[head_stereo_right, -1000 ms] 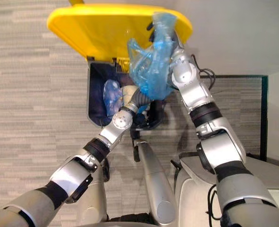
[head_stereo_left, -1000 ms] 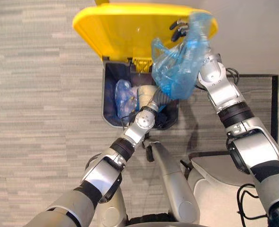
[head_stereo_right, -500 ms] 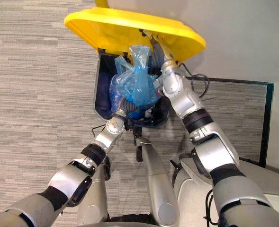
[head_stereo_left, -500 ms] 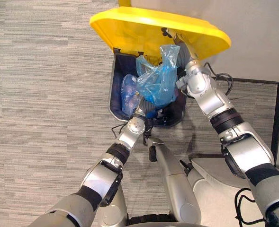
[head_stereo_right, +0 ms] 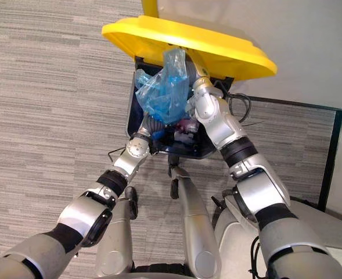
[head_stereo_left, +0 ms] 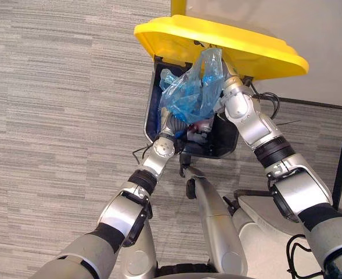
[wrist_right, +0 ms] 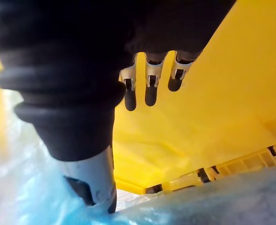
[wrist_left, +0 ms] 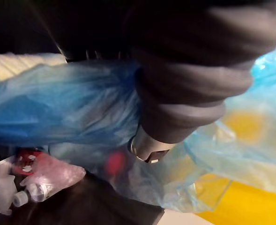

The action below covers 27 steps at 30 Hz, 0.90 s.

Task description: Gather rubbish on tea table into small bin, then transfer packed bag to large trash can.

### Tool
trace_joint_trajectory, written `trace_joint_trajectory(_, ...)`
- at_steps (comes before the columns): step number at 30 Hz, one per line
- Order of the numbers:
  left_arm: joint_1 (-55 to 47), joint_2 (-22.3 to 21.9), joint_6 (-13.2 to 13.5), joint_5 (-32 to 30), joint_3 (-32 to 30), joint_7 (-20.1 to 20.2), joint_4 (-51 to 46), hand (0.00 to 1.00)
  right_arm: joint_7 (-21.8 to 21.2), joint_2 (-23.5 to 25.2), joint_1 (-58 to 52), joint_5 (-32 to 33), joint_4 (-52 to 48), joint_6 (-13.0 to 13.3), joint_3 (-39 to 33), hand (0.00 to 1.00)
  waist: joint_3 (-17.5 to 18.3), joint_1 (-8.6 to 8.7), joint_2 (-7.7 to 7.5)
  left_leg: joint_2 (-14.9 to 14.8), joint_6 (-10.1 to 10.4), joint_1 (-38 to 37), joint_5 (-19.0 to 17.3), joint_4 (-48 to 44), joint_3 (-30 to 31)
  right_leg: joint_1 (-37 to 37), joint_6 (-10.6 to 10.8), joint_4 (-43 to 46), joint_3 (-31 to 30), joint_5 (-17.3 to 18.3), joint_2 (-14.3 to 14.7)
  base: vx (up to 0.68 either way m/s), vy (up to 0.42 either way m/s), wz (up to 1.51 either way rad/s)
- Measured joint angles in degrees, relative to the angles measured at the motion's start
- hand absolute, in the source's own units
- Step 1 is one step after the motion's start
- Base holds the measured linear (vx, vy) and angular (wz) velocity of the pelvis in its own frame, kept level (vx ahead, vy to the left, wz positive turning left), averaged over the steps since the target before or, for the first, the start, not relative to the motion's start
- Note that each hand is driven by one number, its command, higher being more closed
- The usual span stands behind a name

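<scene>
One blue bag point(head_stereo_left: 188, 96) hangs over the open mouth of the trash can point(head_stereo_left: 220, 152), just beneath its raised yellow lid point(head_stereo_left: 217, 40). Its bunched top rests against the right robot hand point(wrist_right: 149, 86), whose fingers are spread close under that lid. The left robot hand point(wrist_left: 184, 84) reaches inside the can, against the bag and above some loose rubbish point(wrist_left: 30, 173); how far it is open cannot be told.
</scene>
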<state>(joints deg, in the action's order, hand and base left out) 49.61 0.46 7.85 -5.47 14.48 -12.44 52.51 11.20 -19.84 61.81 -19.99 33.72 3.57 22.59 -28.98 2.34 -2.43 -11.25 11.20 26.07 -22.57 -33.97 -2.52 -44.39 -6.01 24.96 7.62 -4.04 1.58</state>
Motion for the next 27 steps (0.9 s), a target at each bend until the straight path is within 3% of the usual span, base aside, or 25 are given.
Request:
trace_joint_trajectory(12, -0.04, -0.23, 0.02, -0.38, -0.61, 1.2, 0.66, 0.0, -0.33, 0.1, 1.23, -2.43, -1.25, -0.04, 0.08, 0.0, 0.21, 0.4, -0.03, 0.41, -0.68, -2.51, 0.45, 0.95, -1.21, 1.83, 0.9, 0.0, -0.4, 0.57, -0.7, 0.01, 0.009, 0.0)
trace_joint_trajectory(18, -2.04, 0.68, 0.09, 0.09, -0.43, 1.24, 2.18, 0.0, -1.48, -0.47, 0.97, -3.3, 3.7, -0.18, 1.01, 0.0, 1.57, 0.44, -0.16, 1.66, -1.23, -4.38, 1.66, 4.29, -1.51, 2.21, 1.01, -0.04, -1.02, 0.65, -1.38, 0.05, 0.017, 0.02)
trace_joint_trajectory(22, -3.63, 3.5, 0.31, 2.42, -0.43, 1.27, 0.73, 0.0, -1.58, -1.74, -0.55, -3.84, 6.14, -0.41, 1.7, 0.0, 1.57, 0.43, -0.15, 2.32, -1.07, -5.94, 2.05, 5.43, -0.42, 3.7, 1.08, -0.13, -0.43, 0.69, -1.94, 0.04, 0.027, 0.1)
trace_joint_trajectory(27, -14.02, 8.55, 2.71, 7.36, -1.81, 1.29, -11.31, 0.0, -2.64, -3.76, -9.86, -4.23, 5.15, -0.48, -2.31, 0.0, 2.95, 0.19, 0.19, 3.37, -1.7, -9.57, 2.58, 5.98, 1.83, 8.5, 2.1, -0.37, 0.99, 1.41, -3.27, 0.0, 0.048, 0.21)
